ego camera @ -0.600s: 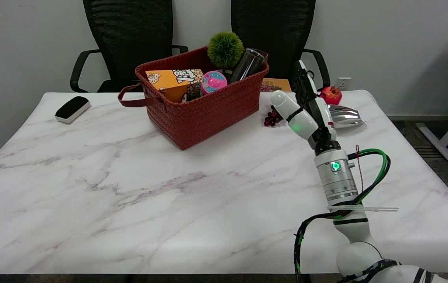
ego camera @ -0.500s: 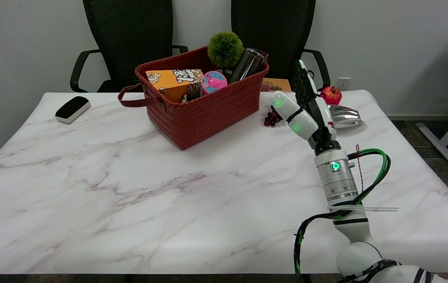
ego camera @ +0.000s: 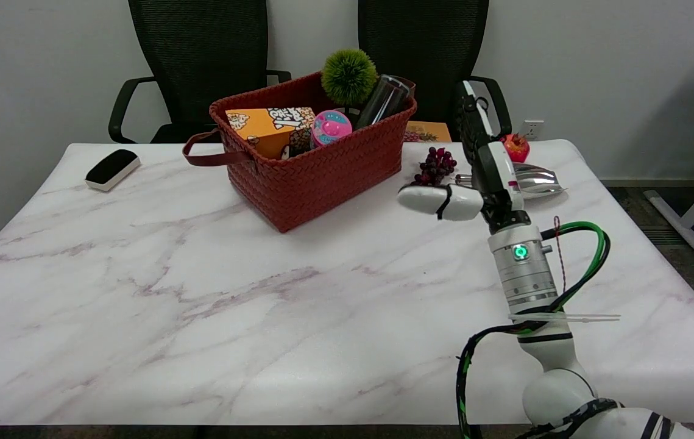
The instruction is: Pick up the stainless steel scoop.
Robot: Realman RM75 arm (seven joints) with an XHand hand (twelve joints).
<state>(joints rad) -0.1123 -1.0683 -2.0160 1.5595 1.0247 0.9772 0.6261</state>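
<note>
Fingers [ego camera: 471, 116] of right hand [ego camera: 481, 164] extended upward, thumb splayed left, holding nothing, poised above scoop [ego camera: 529, 180] lying flat on counter [ego camera: 200, 292] at far right edge, just right of hand, long axis left–right, handle toward grapes [ego camera: 435, 166].

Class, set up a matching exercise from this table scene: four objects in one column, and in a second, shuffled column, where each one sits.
Objects:
1. green spiky ball
2. black-and-white eraser
3. stainless steel scoop
4. grapes

Places:
A. on the table, just right of the red woven basket
B. table's far left
C. table's far right, beside the pomegranate
D. in the basket, at its back

Pairs: 1-D, 2-B, 3-C, 4-A
</note>
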